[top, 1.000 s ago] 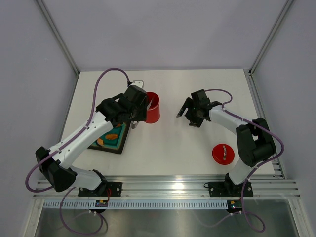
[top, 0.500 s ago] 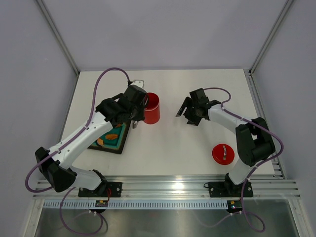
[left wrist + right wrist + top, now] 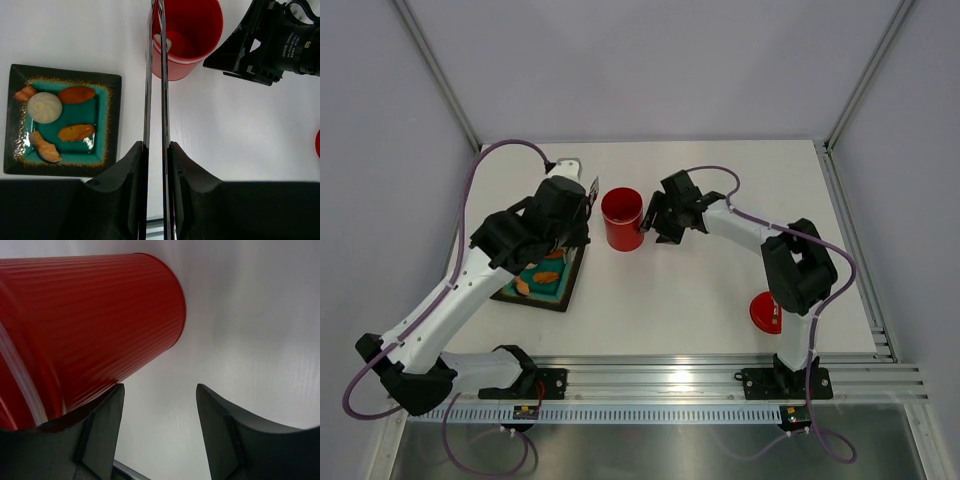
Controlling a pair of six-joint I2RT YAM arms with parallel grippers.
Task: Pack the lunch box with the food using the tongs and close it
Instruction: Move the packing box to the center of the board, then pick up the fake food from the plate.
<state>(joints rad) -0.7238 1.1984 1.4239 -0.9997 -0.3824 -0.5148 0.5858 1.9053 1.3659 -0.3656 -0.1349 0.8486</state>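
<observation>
The lunch box [image 3: 622, 218] is a red canister standing open mid-table; in the left wrist view [image 3: 192, 35] a cream-white food piece [image 3: 164, 43] lies inside it. My left gripper [image 3: 582, 205] [image 3: 156, 147] is shut on the tongs [image 3: 155, 85], whose two thin strips run nearly parallel over the canister's left rim and leave the frame. More food sits on the tray: a cream ball [image 3: 45, 107] and orange pieces [image 3: 76, 94]. My right gripper [image 3: 648, 222] [image 3: 159, 405] stands open at the canister's right side [image 3: 90, 325], with only table between its fingers. The red lid [image 3: 765, 312] lies near right, partly behind the right arm.
The black square tray with a teal mat [image 3: 545, 280] [image 3: 107, 80] lies left of the canister, under the left arm. Metal frame posts stand at the back corners, and a rail runs along the near edge.
The left arm has drawn back to the left with the tongs, uncovering the canister. The right gripper has moved left up to the canister's side and its jaws have narrowed somewhat.
</observation>
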